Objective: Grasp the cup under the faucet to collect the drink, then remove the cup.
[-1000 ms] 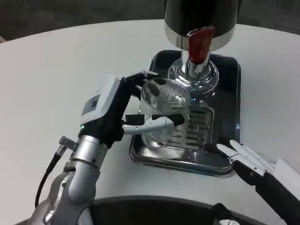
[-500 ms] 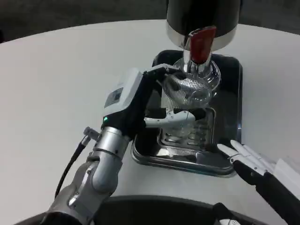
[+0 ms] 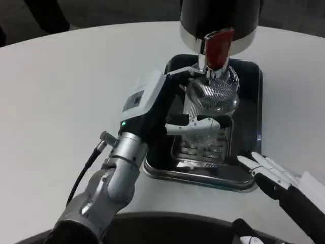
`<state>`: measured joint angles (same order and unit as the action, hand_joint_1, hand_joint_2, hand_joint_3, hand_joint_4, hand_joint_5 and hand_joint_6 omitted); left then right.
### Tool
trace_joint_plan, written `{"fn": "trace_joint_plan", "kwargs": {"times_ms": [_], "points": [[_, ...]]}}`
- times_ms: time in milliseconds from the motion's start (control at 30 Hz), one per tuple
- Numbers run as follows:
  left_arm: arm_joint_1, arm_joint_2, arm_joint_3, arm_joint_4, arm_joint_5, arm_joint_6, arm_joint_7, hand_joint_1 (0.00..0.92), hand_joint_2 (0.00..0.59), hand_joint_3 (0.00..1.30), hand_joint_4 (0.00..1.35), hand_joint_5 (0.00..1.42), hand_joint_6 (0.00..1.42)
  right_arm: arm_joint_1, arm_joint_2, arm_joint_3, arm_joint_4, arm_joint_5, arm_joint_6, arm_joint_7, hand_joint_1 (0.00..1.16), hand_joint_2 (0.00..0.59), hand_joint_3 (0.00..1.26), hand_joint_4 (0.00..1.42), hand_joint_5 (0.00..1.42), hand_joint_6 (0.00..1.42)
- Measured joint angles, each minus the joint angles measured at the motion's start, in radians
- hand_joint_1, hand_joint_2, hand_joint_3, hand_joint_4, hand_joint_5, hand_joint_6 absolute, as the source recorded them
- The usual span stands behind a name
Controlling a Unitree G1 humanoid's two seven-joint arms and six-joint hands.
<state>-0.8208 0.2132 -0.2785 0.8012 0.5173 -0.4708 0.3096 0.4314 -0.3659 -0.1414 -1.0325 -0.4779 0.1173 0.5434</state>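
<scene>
Clear cup [image 3: 207,109] in left robot hand [image 3: 167,109] under red-handled faucet [image 3: 217,48], over steel drip tray [image 3: 203,175].

We look down from the robot's head, close over the white table [image 3: 76,76], facing forward past the left hand [image 3: 152,109] toward the dispenser [image 3: 219,20] beyond it.

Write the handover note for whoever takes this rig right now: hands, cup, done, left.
Left hand: grips the clear cup, holding it under the faucet with the red lever, above the drip tray.
Right hand: holds nothing, fingers apart, held above the table by the tray's near right corner.
Done: cup grasped and placed under the spout.
Left: collect the drink (whether any is in the cup cannot be told), then remove the cup.
</scene>
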Motion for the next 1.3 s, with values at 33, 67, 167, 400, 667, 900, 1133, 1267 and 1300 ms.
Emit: {"fn": "trace_joint_plan", "kwargs": {"times_ms": [33,67,167,400,667,900,1133,1267,1300], "points": [[-0.001,0.000,-0.001,0.002,-0.003,-0.002,-0.004,0.542,0.115,0.76,0.81,0.80,0.46,0.000,0.000,-0.001,0.000,0.001,0.000,0.000,0.67,0.463,0.10,0.01,0.00,0.00],[-0.002,0.000,-0.003,0.003,-0.005,-0.004,-0.009,0.539,0.119,0.75,0.79,0.77,0.44,-0.001,0.000,-0.001,0.000,0.001,0.001,0.000,0.67,0.463,0.10,0.01,0.00,0.00],[-0.003,0.000,-0.008,0.004,-0.009,-0.010,-0.019,0.513,0.124,0.71,0.71,0.73,0.43,-0.004,0.000,-0.001,0.000,0.001,0.002,0.000,0.67,0.463,0.10,0.01,0.00,0.00],[0.003,0.006,-0.016,0.008,0.000,-0.026,0.003,0.364,0.132,0.49,0.47,0.66,0.43,-0.005,0.000,-0.007,0.001,0.007,0.003,-0.005,0.67,0.463,0.10,0.01,0.00,0.00],[0.028,0.011,-0.020,0.005,0.017,-0.039,0.043,0.329,0.127,0.47,0.27,0.58,0.43,-0.003,0.000,-0.016,0.000,0.021,0.004,-0.009,0.67,0.463,0.10,0.01,0.00,0.00],[0.039,0.013,-0.017,0.002,0.033,-0.047,0.061,0.321,0.116,0.47,0.18,0.56,0.43,-0.001,0.001,-0.020,0.000,0.032,0.004,-0.018,0.67,0.463,0.10,0.01,0.00,0.00],[0.056,0.019,-0.016,-0.015,0.043,-0.047,0.080,0.322,0.102,0.46,0.12,0.47,0.38,0.004,0.001,-0.021,0.000,0.033,0.004,-0.031,0.67,0.463,0.10,0.01,0.00,0.00],[0.066,0.022,-0.016,-0.025,0.045,-0.045,0.087,0.327,0.090,0.42,0.10,0.43,0.36,0.005,0.001,-0.021,0.000,0.034,0.004,-0.037,0.67,0.463,0.10,0.02,0.00,0.00],[0.066,0.023,-0.016,-0.027,0.046,-0.043,0.088,0.330,0.088,0.40,0.09,0.41,0.36,0.005,0.001,-0.021,0.000,0.034,0.004,-0.039,0.67,0.463,0.10,0.02,0.00,0.00]]}}
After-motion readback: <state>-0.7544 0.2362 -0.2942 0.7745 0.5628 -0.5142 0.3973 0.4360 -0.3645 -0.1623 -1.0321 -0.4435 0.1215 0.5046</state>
